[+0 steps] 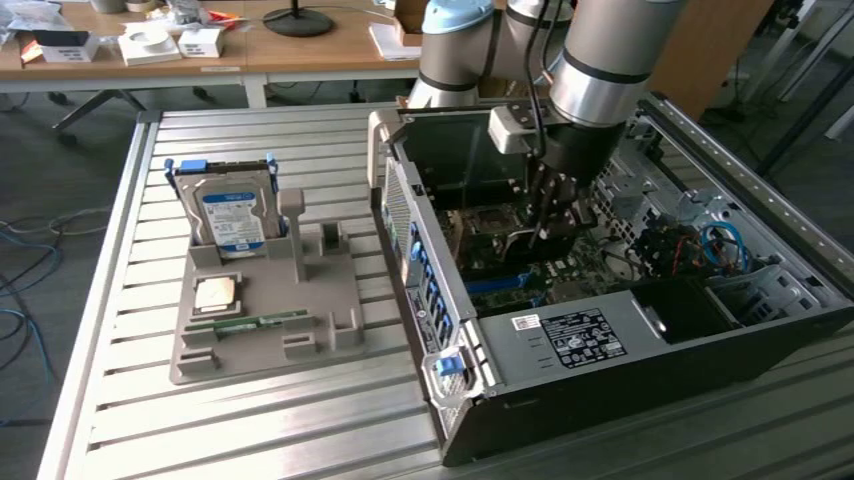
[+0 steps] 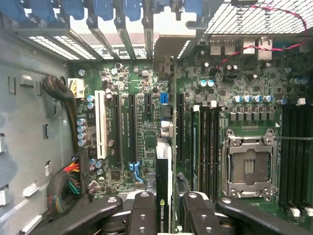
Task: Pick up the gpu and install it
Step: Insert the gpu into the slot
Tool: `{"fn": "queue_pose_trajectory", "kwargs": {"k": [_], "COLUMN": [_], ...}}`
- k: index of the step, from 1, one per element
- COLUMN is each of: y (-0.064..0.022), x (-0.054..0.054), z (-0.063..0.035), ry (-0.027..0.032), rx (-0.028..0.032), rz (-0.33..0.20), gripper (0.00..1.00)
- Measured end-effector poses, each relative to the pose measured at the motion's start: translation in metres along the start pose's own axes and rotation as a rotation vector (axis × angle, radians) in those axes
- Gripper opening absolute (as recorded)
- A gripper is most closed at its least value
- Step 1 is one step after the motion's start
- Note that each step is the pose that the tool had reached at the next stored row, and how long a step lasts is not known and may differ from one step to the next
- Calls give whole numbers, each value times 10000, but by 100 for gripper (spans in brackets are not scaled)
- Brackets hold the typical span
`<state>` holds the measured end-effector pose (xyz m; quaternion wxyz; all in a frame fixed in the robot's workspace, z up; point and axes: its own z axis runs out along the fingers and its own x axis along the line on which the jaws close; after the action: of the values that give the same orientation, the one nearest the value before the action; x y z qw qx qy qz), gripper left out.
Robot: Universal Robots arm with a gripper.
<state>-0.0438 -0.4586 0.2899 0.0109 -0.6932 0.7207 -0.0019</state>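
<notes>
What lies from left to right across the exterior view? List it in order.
hard drive, upright in the gray holder → computer case's rear panel → claw shut on the gpu, down inside the case → blue cables

- A robotics lab or workshop: an open computer case (image 1: 587, 340) lies on a slatted aluminium counter (image 1: 267, 440), its motherboard (image 2: 146, 98) exposed.
- Above the case, a robot arm (image 1: 601, 60) reaches in, its pincer (image 2: 168, 200) clamped on the gpu (image 2: 162, 181).
- Beside the case, a grey fixture (image 1: 267, 300) holds a hard drive (image 1: 231, 220) upright.
- Behind the case stand wooden desks (image 1: 307, 50) with boxes (image 1: 147, 45); loose cables (image 1: 27, 250) lie on the floor (image 1: 54, 150).
</notes>
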Motion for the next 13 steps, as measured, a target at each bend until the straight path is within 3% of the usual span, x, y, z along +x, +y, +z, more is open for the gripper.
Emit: {"fn": "queue_pose_trajectory", "kwargs": {"k": [5, 13], "y": [19, 55], "x": [1, 3], "z": [70, 70], "ry": [-3, -1], "rx": [15, 17], "rz": [0, 0], "gripper": [26, 26]}}
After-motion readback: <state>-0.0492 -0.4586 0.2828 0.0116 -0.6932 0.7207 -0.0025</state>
